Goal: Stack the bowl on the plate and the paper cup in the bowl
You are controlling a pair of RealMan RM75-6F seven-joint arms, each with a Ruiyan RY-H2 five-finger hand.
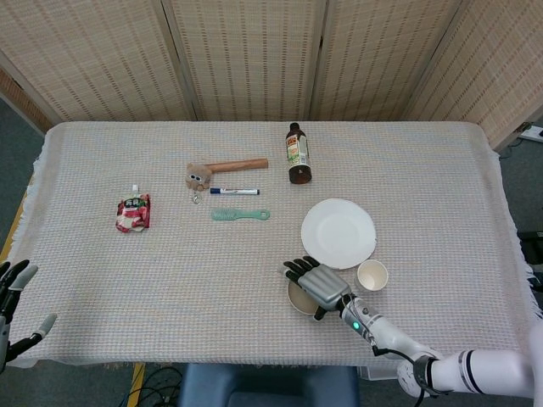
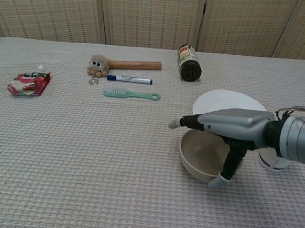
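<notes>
Your right hand (image 1: 321, 287) is hovering flat over the bowl (image 2: 204, 155), fingers spread across its mouth and thumb hanging down by the near rim; it is gripping nothing. The bowl is sitting on the surface (image 1: 170, 271) just near of the plate (image 1: 338, 232), touching it or nearly so. The paper cup (image 1: 372, 275) is standing upright just right of the bowl, near the plate's near-right edge. Your left hand (image 1: 13, 297) is hovering open at the near-left corner, fingers apart, well apart from everything.
</notes>
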